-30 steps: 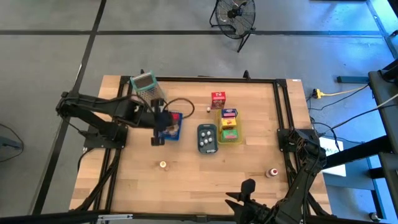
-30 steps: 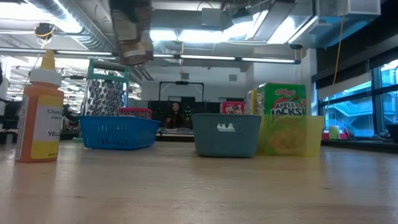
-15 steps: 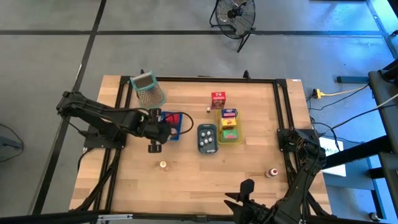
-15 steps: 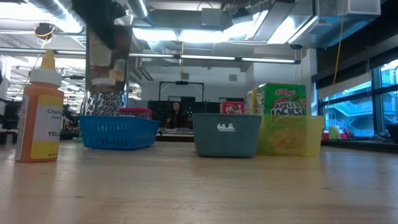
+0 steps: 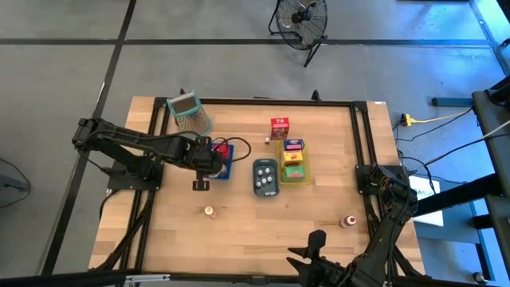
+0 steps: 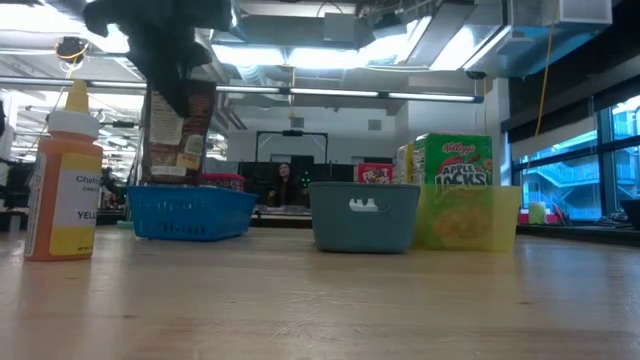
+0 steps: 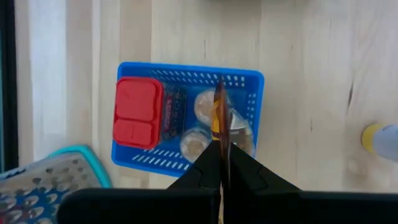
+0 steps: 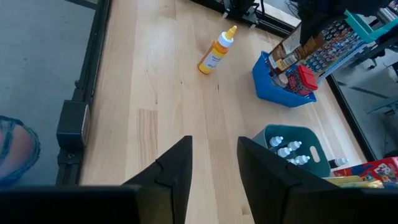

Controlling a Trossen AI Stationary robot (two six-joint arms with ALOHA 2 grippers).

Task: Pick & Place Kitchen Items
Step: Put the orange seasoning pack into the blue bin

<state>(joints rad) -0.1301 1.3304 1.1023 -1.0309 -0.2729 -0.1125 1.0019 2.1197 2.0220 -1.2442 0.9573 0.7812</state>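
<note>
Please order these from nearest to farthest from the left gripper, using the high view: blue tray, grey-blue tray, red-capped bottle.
Measured from the left gripper:
1. Blue tray, right beside the gripper, left of table centre.
2. Grey-blue tray, at the centre.
3. Red-capped bottle, far off by the right edge.

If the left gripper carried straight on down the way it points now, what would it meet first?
Probably the blue tray. The left gripper, shut on a thin brown packet, points down into it, so the packet's lower edge would likely reach the round items already inside first; depth is unclear.
</note>
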